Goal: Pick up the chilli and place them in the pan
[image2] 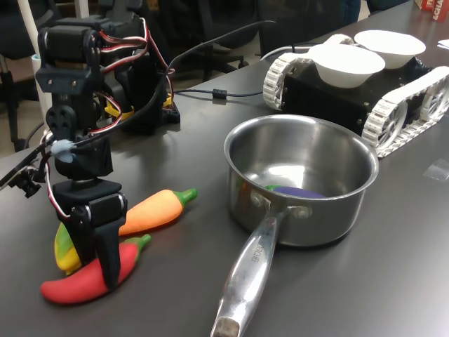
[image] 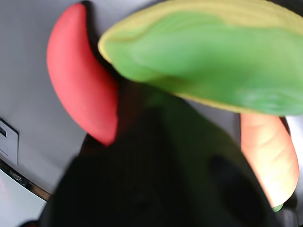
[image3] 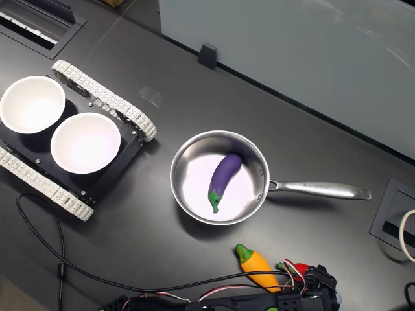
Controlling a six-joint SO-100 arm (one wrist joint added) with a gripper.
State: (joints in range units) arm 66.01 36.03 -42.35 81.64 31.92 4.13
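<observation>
I see my gripper [image2: 111, 275] down on the chilli [image2: 84, 282], its black fingers straddling the red body, which lies on the dark table [image2: 175, 281]; whether they are actually clamped I cannot tell. The corn cob [image2: 64, 249] lies just behind the chilli and the carrot [image2: 158, 208] beside it. The pan [image3: 188, 168] stands well apart, with a purple eggplant [image3: 224, 175] inside

- We see an orange carrot [image2: 156, 210] lying on the dark table [image2: 393, 267].
- We see a corn cob [image: 208, 56] close beside it.
- We see two white bowls [image3: 84, 142] sitting on a tracked vehicle [image2: 393, 105].
- We see a purple eggplant [image3: 224, 178].
</observation>
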